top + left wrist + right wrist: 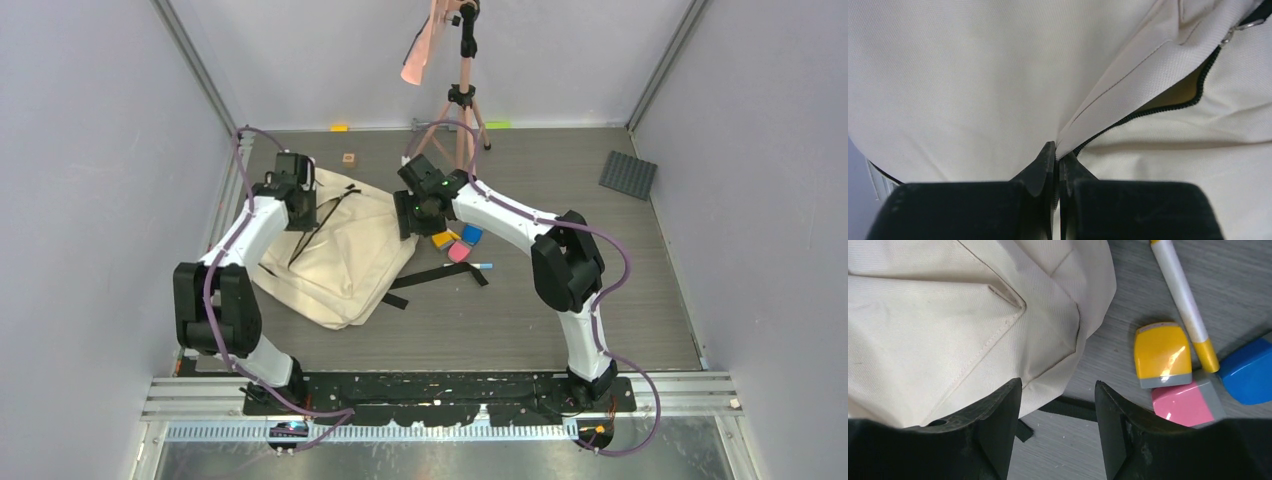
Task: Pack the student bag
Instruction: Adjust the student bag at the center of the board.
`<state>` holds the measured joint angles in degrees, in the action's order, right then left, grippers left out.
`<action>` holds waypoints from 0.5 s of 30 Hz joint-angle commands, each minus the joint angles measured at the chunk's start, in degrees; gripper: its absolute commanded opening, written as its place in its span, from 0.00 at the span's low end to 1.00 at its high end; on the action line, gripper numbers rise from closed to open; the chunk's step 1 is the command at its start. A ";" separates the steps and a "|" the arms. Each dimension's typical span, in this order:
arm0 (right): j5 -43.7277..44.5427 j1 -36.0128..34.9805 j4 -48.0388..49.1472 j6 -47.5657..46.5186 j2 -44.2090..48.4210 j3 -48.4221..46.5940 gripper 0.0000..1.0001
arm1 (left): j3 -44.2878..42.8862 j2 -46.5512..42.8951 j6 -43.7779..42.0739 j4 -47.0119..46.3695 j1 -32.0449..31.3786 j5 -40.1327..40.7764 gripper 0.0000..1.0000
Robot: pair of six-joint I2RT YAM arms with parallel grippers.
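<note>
Left claw [1057, 161] is clenching tight on a fold of the large cream canvas student bag [340, 262], its two black fingertips [1040, 170] pressing together on the flap edge right where the black toothed zip [1158, 107] is running out toward two o'clock in the left wrist view; the zip is gaping there, with a tan surface showing in the slit and a small metal puller [1233, 32] lying at the far end. In the overhead view the bag is lying flat on the grey wood-grain table [480, 330], at about ten o'clock from the table's middle, with black straps [440, 273] trailing out at its four o'clock side. Right claw [1058, 390] is hanging released, jaws standing apart with nothing between them, just over the bag's rounded edge and a strap on the tabletop. At three o'clock from that claw a yellow rounded block with a grey base [1162, 355], a pink block [1183, 404] and a blue block [1248, 371] are sitting close together, and a white pen with a yellow band [1180, 295] is lying just beside them.
</note>
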<state>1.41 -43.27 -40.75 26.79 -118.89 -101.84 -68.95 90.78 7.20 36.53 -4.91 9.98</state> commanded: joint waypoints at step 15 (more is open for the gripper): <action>-6.47 5.96 6.19 0.15 -9.31 -12.38 0.01 | 7.30 -19.21 10.11 8.10 0.25 -22.06 0.00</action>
<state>-4.64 -39.51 -38.85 27.51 -125.67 -108.27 -63.48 77.65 11.51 42.37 -4.25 -1.50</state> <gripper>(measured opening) 0.024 0.024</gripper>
